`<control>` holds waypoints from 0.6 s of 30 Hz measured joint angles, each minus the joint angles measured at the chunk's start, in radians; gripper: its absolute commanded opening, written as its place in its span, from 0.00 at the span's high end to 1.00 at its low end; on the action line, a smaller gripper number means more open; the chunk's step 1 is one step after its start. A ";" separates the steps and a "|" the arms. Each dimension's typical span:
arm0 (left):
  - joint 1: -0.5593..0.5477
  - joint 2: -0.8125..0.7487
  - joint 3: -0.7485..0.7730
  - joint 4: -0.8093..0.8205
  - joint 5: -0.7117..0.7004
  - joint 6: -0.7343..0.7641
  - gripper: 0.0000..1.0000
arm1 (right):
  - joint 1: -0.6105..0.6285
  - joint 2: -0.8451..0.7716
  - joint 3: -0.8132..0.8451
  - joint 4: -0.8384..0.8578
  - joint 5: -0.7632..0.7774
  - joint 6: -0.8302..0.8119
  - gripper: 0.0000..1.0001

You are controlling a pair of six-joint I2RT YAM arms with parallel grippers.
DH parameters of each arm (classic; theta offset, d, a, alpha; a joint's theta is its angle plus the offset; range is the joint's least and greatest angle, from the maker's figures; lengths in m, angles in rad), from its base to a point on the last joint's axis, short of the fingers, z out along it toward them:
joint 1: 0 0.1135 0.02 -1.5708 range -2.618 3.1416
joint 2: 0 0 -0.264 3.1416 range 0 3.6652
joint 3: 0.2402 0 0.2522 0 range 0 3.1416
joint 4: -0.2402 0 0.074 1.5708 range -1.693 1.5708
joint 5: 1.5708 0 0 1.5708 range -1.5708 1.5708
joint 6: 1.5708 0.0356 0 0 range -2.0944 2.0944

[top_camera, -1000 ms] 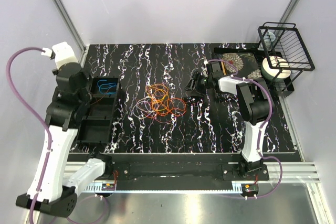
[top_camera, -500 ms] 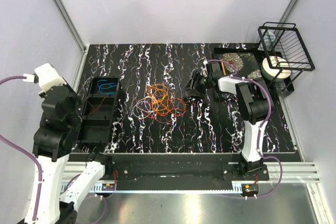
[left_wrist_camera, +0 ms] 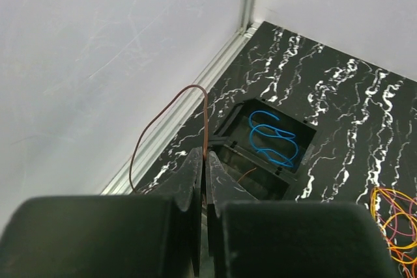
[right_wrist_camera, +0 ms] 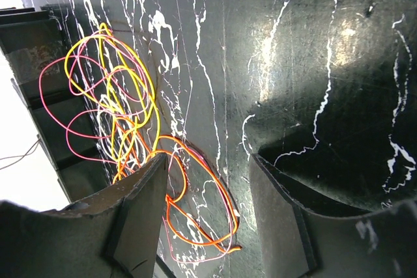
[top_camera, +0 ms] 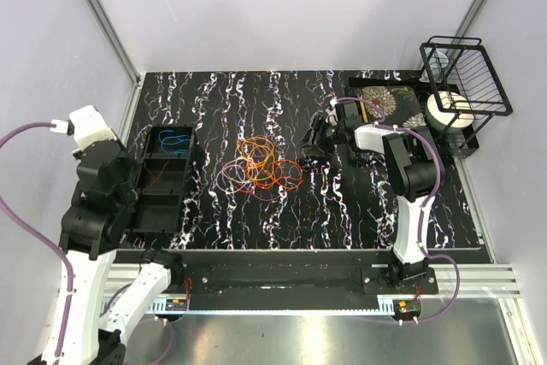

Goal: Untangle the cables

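Observation:
A tangle of orange, red, yellow and pale violet cables (top_camera: 261,168) lies mid-table; it also shows in the right wrist view (right_wrist_camera: 124,115). A blue cable (top_camera: 173,139) lies coiled in the far compartment of the black tray (top_camera: 162,211), and shows in the left wrist view (left_wrist_camera: 273,138). My left gripper (left_wrist_camera: 204,155) is shut on a thin red-brown cable (left_wrist_camera: 166,114) that arcs up and down to the left, above the tray's divider (left_wrist_camera: 225,140). My right gripper (top_camera: 312,144) is open and empty, low at the tangle's right edge, with the outer orange loop between its jaws (right_wrist_camera: 208,161).
A black wire rack (top_camera: 466,66) with a white roll (top_camera: 449,108) stands at the back right. A patterned mat (top_camera: 380,100) lies beside it. The side wall (left_wrist_camera: 98,63) runs close along the tray's left.
My left arm has pulled back from over the tray toward the near left, then eased slightly forward. The right arm and the tangle have stayed put.

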 measured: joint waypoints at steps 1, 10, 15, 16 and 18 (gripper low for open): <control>0.000 0.013 0.000 0.016 0.011 0.002 1.00 | 0.000 0.002 0.000 0.002 -0.003 0.002 0.41; 0.000 0.180 -0.047 0.157 0.138 0.011 1.00 | 0.000 0.003 0.000 0.004 -0.006 0.003 0.41; 0.001 0.204 -0.098 0.177 0.167 -0.013 1.00 | 0.000 0.005 0.002 0.005 -0.008 0.004 0.41; 0.002 0.205 -0.103 0.180 0.167 -0.022 1.00 | 0.000 0.006 0.003 0.005 -0.009 0.005 0.41; 0.003 0.203 -0.114 0.184 0.164 -0.051 1.00 | 0.000 0.007 0.006 0.004 -0.009 0.006 0.41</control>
